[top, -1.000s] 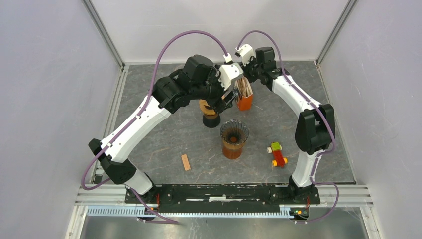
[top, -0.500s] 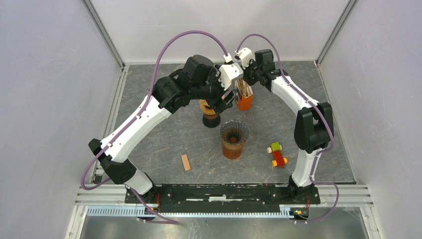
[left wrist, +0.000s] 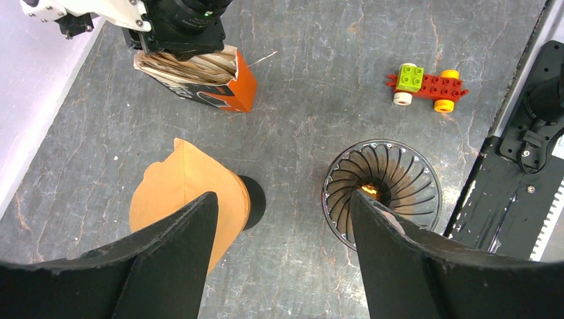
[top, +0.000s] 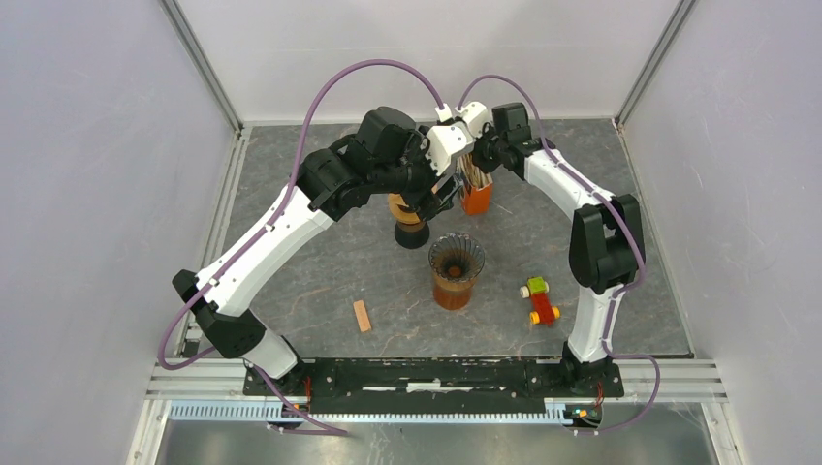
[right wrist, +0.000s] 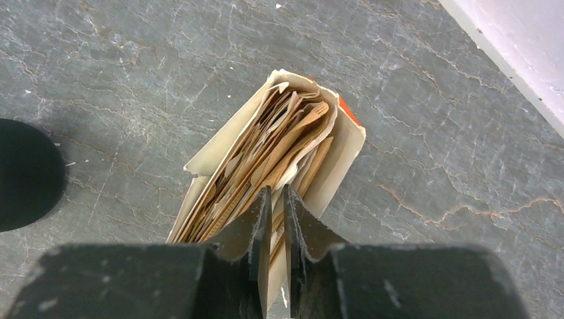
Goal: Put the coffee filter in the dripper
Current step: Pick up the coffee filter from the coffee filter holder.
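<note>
The dripper (top: 456,258), a ribbed glass cone on an amber cup, stands mid-table; its rim (left wrist: 414,170) shows in the left wrist view. Brown paper coffee filters (right wrist: 279,143) are packed upright in an orange box (top: 476,200) at the back. My right gripper (right wrist: 277,190) hangs right over that stack, its jaws parted by only a thin slit with nothing clamped. My left gripper (left wrist: 282,197) is wide open and empty, above the floor between the dripper and a tan filter cone (left wrist: 181,186) on a black stand. From above, that cone (top: 407,209) is half hidden by the left arm.
A toy brick car (top: 539,301) lies right of the dripper, also visible as the car (left wrist: 425,84) from the left wrist. A small wooden block (top: 362,316) lies front left. Both wrists crowd together over the orange box (left wrist: 223,86). Walls enclose the table.
The right wrist has moved down over the orange box and its jaws have parted slightly. The left arm has not moved.
</note>
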Robot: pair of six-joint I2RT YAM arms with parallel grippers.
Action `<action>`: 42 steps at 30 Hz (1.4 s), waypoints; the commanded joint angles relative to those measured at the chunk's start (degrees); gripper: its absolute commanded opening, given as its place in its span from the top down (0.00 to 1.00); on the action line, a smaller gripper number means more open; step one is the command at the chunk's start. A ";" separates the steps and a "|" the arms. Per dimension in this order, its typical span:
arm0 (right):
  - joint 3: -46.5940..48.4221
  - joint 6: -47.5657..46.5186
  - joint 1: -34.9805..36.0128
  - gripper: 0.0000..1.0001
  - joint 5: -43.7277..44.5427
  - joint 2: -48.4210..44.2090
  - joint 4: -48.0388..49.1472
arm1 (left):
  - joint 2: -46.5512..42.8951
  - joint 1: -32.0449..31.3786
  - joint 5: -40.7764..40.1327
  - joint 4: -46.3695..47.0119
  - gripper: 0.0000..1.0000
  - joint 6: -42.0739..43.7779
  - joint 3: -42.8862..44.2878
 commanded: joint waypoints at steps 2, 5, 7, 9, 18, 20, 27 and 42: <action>1.24 -0.62 0.15 0.86 -0.03 0.87 0.12 | -0.66 0.02 1.35 -0.23 0.21 2.63 0.10; 1.26 -0.47 0.12 0.91 0.05 0.48 0.40 | -0.74 0.02 1.36 -0.20 0.21 2.72 -0.16; 1.43 -0.27 0.08 0.93 0.15 0.23 0.60 | -0.78 0.02 1.28 -0.22 0.21 2.73 -0.30; 1.68 -0.16 0.12 0.94 0.20 -0.23 0.74 | -0.84 0.02 1.35 -0.20 0.21 2.69 -0.35; 2.14 0.63 0.12 1.00 0.82 -2.25 1.37 | -1.19 0.02 1.53 -0.20 0.21 2.72 -0.62; 2.61 0.65 0.12 1.00 0.88 -2.55 1.21 | -1.34 0.02 1.61 -0.20 0.21 2.72 -0.71; 3.82 0.54 0.12 1.00 3.46 -2.72 0.47 | -1.60 0.06 1.73 -0.22 0.21 2.72 -1.02; 3.54 2.38 0.13 1.00 2.24 -6.81 0.32 | -1.71 0.03 0.66 -0.14 0.21 2.48 -1.00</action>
